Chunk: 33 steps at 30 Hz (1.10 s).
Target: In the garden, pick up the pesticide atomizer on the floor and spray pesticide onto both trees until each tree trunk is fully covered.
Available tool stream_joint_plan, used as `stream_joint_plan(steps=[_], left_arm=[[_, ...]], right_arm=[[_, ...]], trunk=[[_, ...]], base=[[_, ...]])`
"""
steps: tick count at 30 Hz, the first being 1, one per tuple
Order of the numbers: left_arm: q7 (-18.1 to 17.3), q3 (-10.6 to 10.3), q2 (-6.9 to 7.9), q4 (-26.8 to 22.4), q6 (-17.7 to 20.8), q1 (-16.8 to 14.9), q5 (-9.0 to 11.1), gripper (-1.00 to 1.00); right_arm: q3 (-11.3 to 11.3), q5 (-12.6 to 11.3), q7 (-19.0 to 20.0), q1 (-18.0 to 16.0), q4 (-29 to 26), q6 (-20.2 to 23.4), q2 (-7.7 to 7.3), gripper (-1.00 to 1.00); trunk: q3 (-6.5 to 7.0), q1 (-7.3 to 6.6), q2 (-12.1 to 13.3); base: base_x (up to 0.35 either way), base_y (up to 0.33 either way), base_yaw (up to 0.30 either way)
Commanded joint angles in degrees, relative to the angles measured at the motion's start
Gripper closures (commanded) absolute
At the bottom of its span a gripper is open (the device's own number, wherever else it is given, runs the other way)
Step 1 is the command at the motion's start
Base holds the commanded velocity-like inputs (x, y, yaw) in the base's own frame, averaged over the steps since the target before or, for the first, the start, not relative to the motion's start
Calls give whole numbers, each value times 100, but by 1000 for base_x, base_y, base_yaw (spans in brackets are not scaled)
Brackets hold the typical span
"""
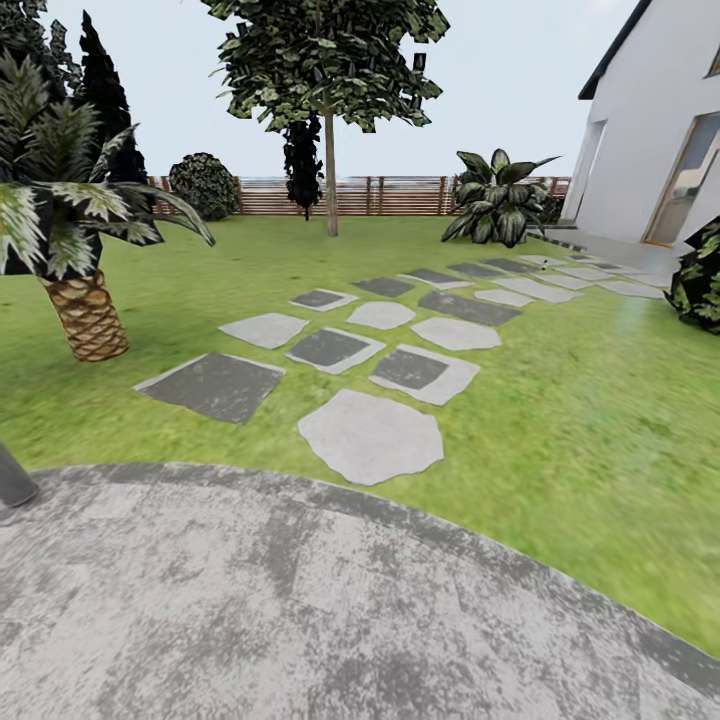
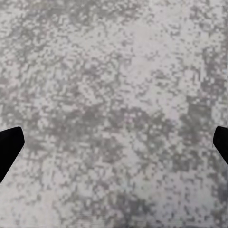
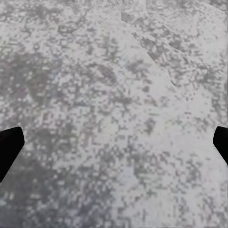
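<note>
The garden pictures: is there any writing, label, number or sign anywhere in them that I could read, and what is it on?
None: no readable text shows in any view.
The house wall is plain white, with no number or sign.
The fence has bare wooden slats only.
The stepping stones and the paved ground carry only grey mottling.
In both wrist views, the black fingertips bear no marking over the same mottled paving.

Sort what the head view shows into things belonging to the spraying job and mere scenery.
Job: green grass garden lawn; brown slatted wooden garden fence; scaly-trunked palm; thin-trunked leafy tree.
Scenery: flat grey stepping stones; broad-leaved dark green bush; grey mottled paving.
</note>
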Motion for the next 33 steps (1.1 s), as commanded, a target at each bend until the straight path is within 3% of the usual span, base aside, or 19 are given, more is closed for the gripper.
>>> stream_joint_plan(steps=[1,33], left_arm=[[7,5,-2,5,-19,-4,0,-100],[7,4,-6,5,-19,-4,0,-100]], right_arm=[[1,6,-4,-2,4,-17,-1,-100],[1,6,4,-4,4,-17,-1,-100]], trunk=[[-5,2,-2],[-5,2,-2]], base=[[339,0,0],[339,0,0]])
